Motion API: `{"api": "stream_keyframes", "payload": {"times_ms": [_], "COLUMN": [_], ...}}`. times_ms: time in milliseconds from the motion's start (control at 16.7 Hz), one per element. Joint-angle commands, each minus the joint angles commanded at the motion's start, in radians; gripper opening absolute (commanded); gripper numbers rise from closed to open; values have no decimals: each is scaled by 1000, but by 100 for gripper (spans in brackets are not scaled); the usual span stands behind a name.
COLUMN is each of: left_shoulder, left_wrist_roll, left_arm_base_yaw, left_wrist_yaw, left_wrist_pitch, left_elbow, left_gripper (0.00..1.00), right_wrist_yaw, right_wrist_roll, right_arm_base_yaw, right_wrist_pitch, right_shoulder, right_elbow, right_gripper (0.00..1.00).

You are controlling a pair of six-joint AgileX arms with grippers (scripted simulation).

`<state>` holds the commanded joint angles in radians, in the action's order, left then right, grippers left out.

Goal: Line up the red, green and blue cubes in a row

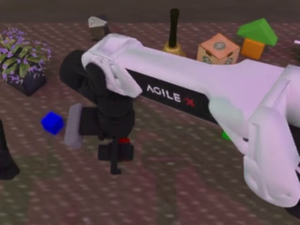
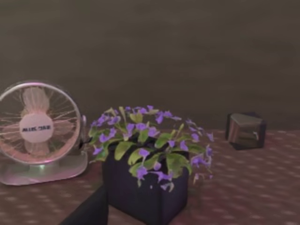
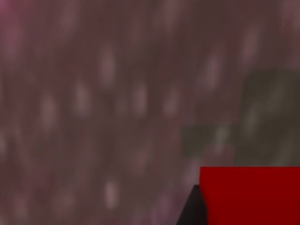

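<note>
My right arm reaches across the table to its left-middle, and my right gripper (image 1: 121, 146) is down low there, shut on the red cube (image 1: 123, 140). From above only a sliver of that cube shows. In the right wrist view the red cube (image 3: 251, 194) sits close above the table with a dark finger (image 3: 192, 211) against its side. The blue cube (image 1: 52, 123) lies on the table to the left of the gripper, apart from it. A corner of the green cube (image 1: 226, 136) peeks out from under the right arm. My left arm (image 1: 5, 161) is parked at the left edge.
A potted purple plant (image 1: 21, 61) stands at the back left, with a small fan (image 2: 40, 131) beside it. Along the back are a grey-topped block (image 1: 97, 26), a bell (image 1: 174, 44), a peach cube with emblems (image 1: 217, 49) and an orange block with a green wedge (image 1: 255, 40).
</note>
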<state>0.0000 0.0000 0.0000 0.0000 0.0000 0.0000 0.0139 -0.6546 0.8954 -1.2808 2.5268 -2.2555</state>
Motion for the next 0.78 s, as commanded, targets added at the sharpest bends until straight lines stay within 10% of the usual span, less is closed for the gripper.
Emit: {"api": "stream_keyframes", "payload": {"times_ms": [480, 780], "left_shoulder": [0, 0], "left_wrist_roll": [0, 0], "left_arm_base_yaw": [0, 0], "left_wrist_yaw": [0, 0], "left_wrist_pitch": [0, 0], "left_elbow": [0, 0], "left_gripper": [100, 100], "right_wrist_yaw": [0, 0], "right_wrist_roll": [-4, -4], "right_arm_base_yaw": [7, 7], "right_wrist_pitch": [114, 114], "right_shoulder": [5, 5], "right_elbow": [114, 114], "right_gripper": [0, 38]}}
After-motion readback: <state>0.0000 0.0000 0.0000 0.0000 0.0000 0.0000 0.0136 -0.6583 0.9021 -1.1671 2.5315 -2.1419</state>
